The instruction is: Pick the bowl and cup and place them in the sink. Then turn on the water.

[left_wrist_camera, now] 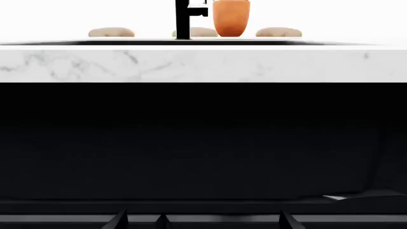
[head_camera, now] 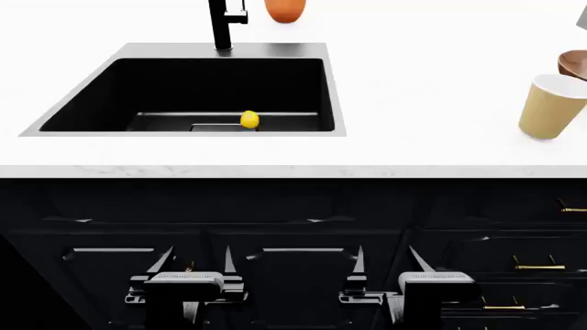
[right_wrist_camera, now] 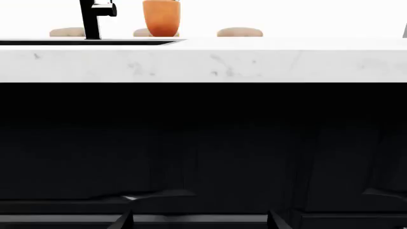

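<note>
The tan cup [head_camera: 550, 106] stands upright on the white counter at the far right in the head view. The brown wooden bowl [head_camera: 574, 64] sits just behind it, cut by the frame edge. The black sink [head_camera: 275, 49] lies at the left of the counter, with the slim black faucet [head_camera: 220, 24] behind it. No water is running. My left gripper [head_camera: 197, 260] and right gripper [head_camera: 388, 260] hang low in front of the dark cabinets, below counter height, both open and empty. The wrist views show the left gripper [left_wrist_camera: 202, 219] and right gripper [right_wrist_camera: 198, 220] facing the counter edge. Neither shows cup or bowl.
An orange plant pot [head_camera: 284, 8] stands right of the faucet. A small yellow object [head_camera: 249, 120] lies in the basin. The marble counter edge [left_wrist_camera: 203, 64] overhangs black cabinet fronts with brass handles [head_camera: 537, 265]. Tan rounded shapes [left_wrist_camera: 111, 32] show beyond the counter.
</note>
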Tool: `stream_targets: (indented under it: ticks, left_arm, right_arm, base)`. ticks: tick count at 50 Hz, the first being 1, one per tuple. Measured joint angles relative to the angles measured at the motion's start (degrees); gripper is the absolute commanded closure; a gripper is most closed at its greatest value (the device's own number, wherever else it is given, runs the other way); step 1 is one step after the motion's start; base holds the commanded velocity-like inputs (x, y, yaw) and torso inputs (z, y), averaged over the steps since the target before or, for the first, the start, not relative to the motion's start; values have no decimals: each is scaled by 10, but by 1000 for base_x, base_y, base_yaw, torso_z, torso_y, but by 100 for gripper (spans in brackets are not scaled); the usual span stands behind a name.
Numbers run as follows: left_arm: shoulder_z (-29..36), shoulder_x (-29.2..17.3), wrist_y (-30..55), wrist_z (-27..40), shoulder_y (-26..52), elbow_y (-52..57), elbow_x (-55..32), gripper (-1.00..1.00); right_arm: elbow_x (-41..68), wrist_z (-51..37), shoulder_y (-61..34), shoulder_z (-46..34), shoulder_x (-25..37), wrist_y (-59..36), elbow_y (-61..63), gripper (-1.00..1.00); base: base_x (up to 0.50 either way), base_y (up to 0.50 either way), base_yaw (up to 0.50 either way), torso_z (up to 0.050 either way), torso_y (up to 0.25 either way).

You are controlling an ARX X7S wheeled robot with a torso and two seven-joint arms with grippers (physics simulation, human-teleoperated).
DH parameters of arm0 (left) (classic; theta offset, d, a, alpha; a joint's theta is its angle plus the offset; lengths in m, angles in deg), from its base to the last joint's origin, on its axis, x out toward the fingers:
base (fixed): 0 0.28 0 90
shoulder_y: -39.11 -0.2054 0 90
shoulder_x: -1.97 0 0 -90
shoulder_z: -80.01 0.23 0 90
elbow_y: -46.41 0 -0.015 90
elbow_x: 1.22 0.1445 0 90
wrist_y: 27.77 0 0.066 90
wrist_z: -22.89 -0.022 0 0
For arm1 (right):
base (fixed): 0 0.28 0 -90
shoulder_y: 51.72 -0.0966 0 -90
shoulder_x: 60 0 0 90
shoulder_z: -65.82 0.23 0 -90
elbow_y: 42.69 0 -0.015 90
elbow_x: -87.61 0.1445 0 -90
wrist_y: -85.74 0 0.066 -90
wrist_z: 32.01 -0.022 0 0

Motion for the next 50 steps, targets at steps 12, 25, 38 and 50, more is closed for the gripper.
stream_targets:
  ticks: [12,25,38,50]
  left_arm:
    - [18,-18,33,12,-17,58,-12,-100]
    - [21,-66,292,1,88,275,-40,-100]
    - [0,-105,520,-24,403,224,-73,-100]
    - [-20,-140,618,-33,547,148,-81,-100]
  right_arm:
    - [6,-29,-4,-17,14,-36,51,-100]
    - [9,-33,-152,-36,49,-243,191,-100]
    - [15,0,-436,-55,84,-406,125,-100]
    - [15,35,-605,-61,136,-488,27,-100]
  base:
    - [0,0,0,33,0]
    - [0,0,0,50,0]
    - [0,-14,0,30,0]
    - [0,-500,0,0,0]
